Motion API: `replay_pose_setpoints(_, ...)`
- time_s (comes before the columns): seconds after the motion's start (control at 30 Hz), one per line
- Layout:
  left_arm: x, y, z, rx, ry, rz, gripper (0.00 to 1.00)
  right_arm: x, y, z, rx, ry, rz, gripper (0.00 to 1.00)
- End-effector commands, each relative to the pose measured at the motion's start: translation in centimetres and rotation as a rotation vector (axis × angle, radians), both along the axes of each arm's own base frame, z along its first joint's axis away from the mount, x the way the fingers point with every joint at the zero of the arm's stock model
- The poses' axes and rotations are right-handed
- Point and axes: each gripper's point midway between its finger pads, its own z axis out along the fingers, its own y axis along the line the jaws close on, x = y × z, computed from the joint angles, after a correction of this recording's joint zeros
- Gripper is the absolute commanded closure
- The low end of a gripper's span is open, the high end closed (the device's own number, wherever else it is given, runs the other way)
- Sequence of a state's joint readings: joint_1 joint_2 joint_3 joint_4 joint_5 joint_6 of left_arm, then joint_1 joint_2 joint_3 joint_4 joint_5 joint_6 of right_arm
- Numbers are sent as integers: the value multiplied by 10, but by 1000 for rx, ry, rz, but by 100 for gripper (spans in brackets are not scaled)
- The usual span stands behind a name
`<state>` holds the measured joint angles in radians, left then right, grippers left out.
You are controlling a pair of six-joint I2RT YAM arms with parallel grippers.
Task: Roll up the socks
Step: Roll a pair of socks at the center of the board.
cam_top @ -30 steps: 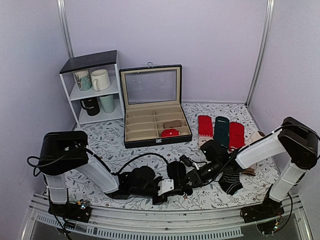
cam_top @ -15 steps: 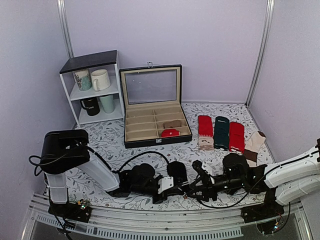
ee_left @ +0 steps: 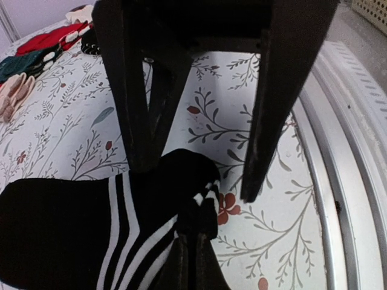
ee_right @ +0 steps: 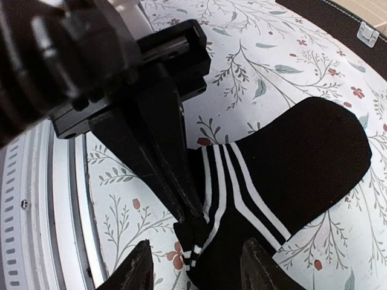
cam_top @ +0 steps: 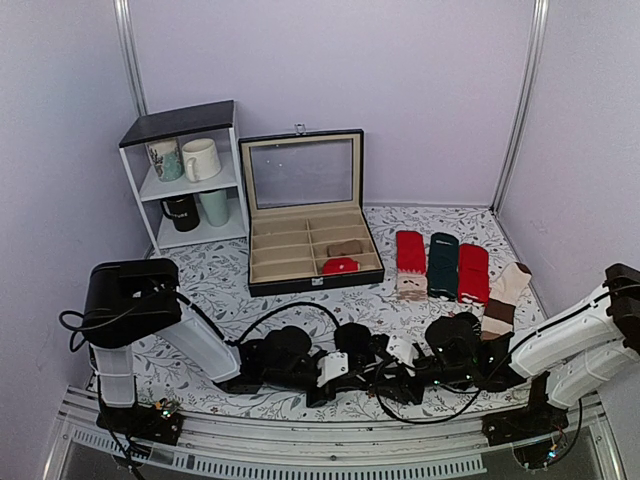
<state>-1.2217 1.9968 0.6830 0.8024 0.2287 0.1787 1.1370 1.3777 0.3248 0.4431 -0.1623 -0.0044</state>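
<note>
While the overhead camera gives only a dark knot where the two arms meet at the near edge of the table (cam_top: 220, 275), the wrist cameras pull it apart. The right wrist view shows the left gripper (ee_right: 190, 199) reaching in from the upper left, its fingers pressed together and pinching the cuff edge of the black sock (ee_right: 302, 157). The sock lies flat on the flowered cloth, with its white bands just beside the pinch. The left wrist view shows what that one cannot: the right gripper (ee_left: 196, 181) comes down from above with its two fingers spread, one on either side of the bunched cuff. One fingertip touches the fabric and the other stands on the cloth just beside it.

Only the overhead view takes in the rest of the table. At the back left a white shelf (cam_top: 180, 122) carries four mugs (cam_top: 200, 158), two on each level. Beside it stands one open box (cam_top: 300, 283) with divided compartments, and two of them are filled, one by a red roll (cam_top: 341, 266) and one by a tan roll (cam_top: 345, 247). To its right four socks lie side by side: two red socks (cam_top: 410, 250), one dark green sock (cam_top: 443, 260) between them, and one beige-and-brown sock (cam_top: 505, 295) at the far right. I can make out one black banded sock between the grippers, and cannot tell whether a second lies under it.
</note>
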Motion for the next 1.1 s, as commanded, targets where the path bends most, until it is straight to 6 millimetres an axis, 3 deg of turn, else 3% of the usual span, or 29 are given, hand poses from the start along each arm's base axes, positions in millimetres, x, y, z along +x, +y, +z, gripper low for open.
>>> replay_pose_setpoints(0.0,-14,40,-67,246,108,2,100,4,10,-5,-16,-22,7,51)
replay_pose_setpoints(0.67,-15,41,-72,268,117,1,100,4,4,-37,-104,50,-73,56)
replay_pose_setpoints(0.77,-15,40,-72,268,117,-2,100,6,2,-42,-124,62,-102,66)
replay_pose_setpoints(0.83,-15,40,-71,266,115,-1,100,7,1,-45,-145,79,-117,88)
replay_pose_setpoints(0.87,-13,41,-71,267,112,6,100,7,0,-47,-155,95,-129,95)
replay_pose_setpoints(1.07,3,45,-49,227,20,71,100,-4,-7,-52,-155,228,-173,97)
